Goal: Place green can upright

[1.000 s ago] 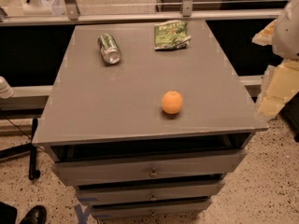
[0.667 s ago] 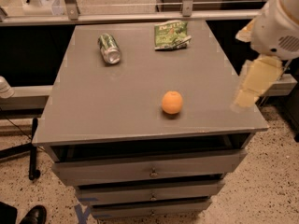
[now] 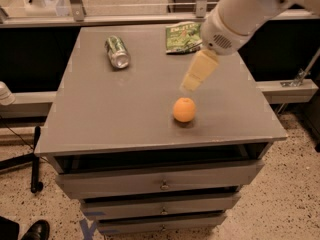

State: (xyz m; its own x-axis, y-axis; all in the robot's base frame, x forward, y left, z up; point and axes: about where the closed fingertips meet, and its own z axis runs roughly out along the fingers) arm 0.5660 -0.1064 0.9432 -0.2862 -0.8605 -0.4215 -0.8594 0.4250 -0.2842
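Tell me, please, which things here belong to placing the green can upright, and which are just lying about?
For the job:
- can, on its side at the table's back left
- gripper, in the air near the orange, apart from the can

Lying about:
- orange, near the front
- snack bag, flat at the back

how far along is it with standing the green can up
Done: nothing yet; the green can lies on its side at the far left of the cabinet top. In hand: the gripper hovers near the orange, well apart from the can. Left: reach the can, grasp it and set it upright.
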